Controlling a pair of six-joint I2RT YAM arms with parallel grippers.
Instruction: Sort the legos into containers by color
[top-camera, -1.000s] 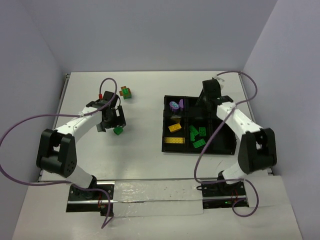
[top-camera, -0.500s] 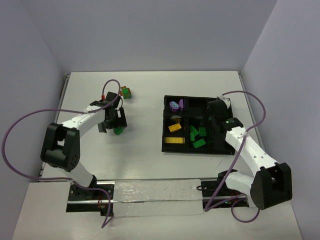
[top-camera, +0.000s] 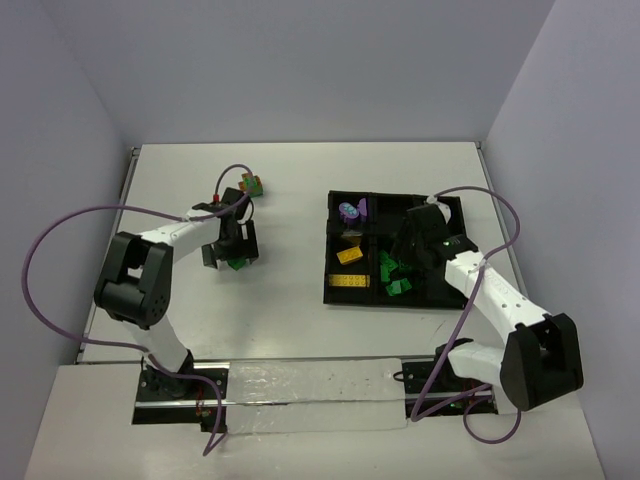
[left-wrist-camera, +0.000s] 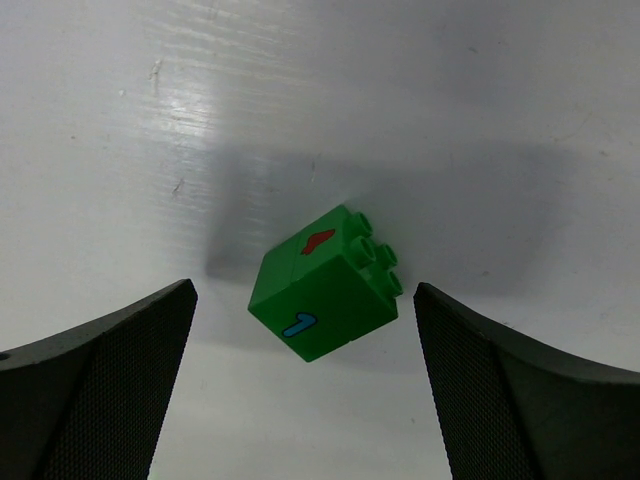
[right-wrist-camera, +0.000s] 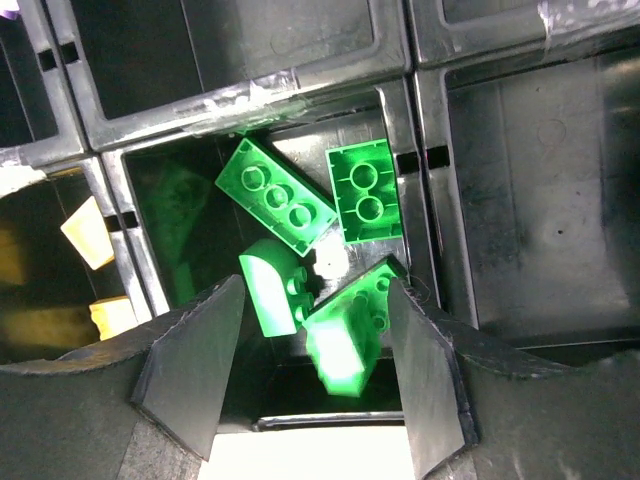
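A green brick with a blue "1" lies on the white table between the fingers of my left gripper, which is open and hovers above it; in the top view the brick sits just under this gripper. My right gripper is open over the tray's green compartment. A blurred green brick sits between its fingers, ungripped, beside several other green bricks. The black tray also holds purple bricks and yellow bricks. The right gripper also shows in the top view.
An orange-and-green cluster lies on the table behind the left gripper. The tray compartment to the right of the green one holds nothing. Yellow bricks show in the compartment to the left. Grey walls close in the table.
My right arm has swung from the tray's far side to over the green compartment. My left gripper has come down over the green brick.
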